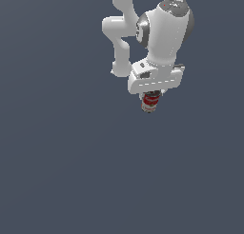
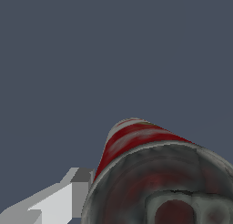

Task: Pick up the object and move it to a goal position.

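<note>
Here we have the can right under the end effector, one finger pressed against its side. The end effector looks closed on it, though we cannot tell whether the can is clear of the bench. We judge the carry comes next; no goal marker shows.

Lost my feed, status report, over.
End effector shut on can. One finger visible against can. Nothing in the way.
</note>
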